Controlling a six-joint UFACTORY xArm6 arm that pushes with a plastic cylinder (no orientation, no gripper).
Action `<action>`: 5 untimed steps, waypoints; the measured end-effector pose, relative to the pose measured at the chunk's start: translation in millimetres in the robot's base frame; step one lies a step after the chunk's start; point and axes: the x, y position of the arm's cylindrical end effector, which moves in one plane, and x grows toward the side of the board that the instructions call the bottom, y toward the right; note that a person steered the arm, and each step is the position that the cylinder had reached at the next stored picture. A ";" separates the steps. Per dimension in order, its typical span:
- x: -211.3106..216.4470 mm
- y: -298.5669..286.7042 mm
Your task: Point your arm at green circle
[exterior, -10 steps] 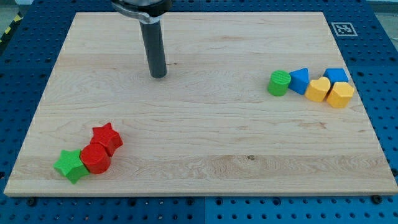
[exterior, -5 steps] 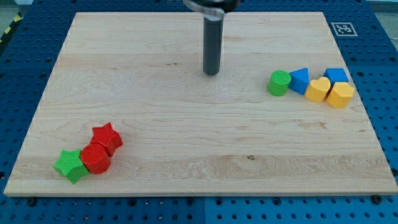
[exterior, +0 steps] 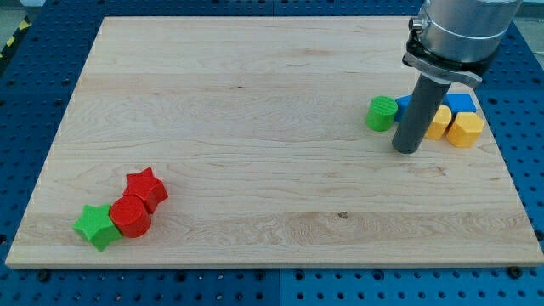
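My tip (exterior: 406, 150) rests on the pale wooden worktop (exterior: 255, 127); the arm carries only a straight dark rod, no hand to spread or press together. Green circle block (exterior: 382, 113) sits just beside the tip, toward the view's upper left, apart from it. Blue block (exterior: 406, 104), shape unclear, is partly hidden behind the rod. Yellow block (exterior: 440, 121) and second yellow block (exterior: 465, 129) lie near, to the view's right; second blue block (exterior: 460, 103) behind them. Well apart, at the view's lower left: red star (exterior: 147, 187), red block (exterior: 130, 216), green star (exterior: 95, 225), clustered and touching.
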 end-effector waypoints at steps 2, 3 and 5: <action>-6.6 -27.1; -13.2 -40.6; -11.6 -26.9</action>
